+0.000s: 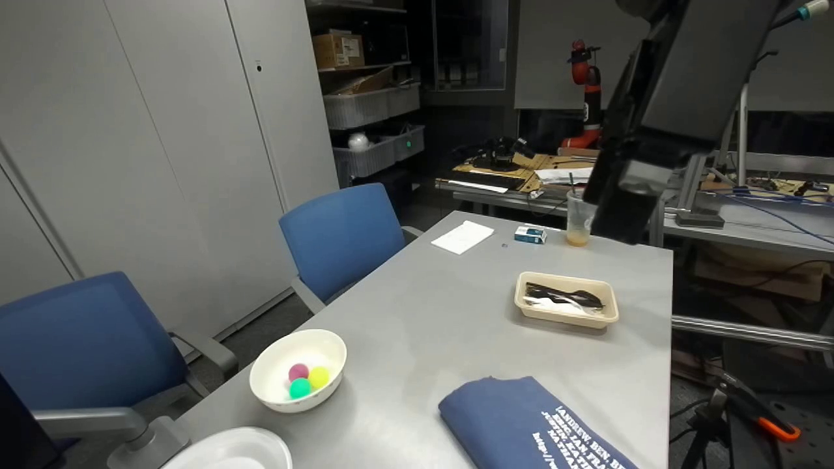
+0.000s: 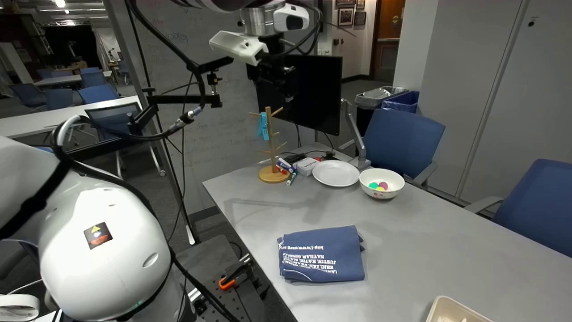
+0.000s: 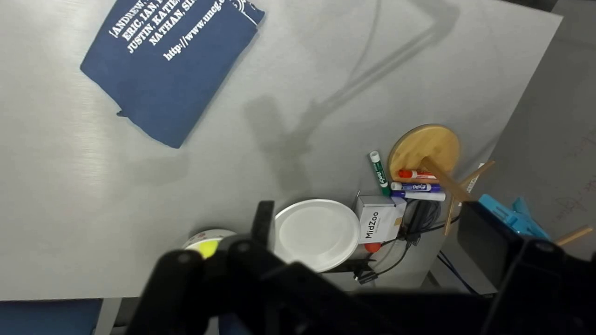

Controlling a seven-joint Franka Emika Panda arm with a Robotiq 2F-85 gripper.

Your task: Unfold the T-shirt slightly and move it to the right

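hovering, black two-fingered gripper (image 3: 370, 221) spread, we eye the folded navy cloth t-shirt (image 2: 321, 254). we should pinch one layer.

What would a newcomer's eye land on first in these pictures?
Probably the folded navy T-shirt, its white lettering standing out against the gray table. Next, the bowl beside the white plate, with bright pink, yellow and green balls inside. Above the table, away from the T-shirt, hangs the open gripper.
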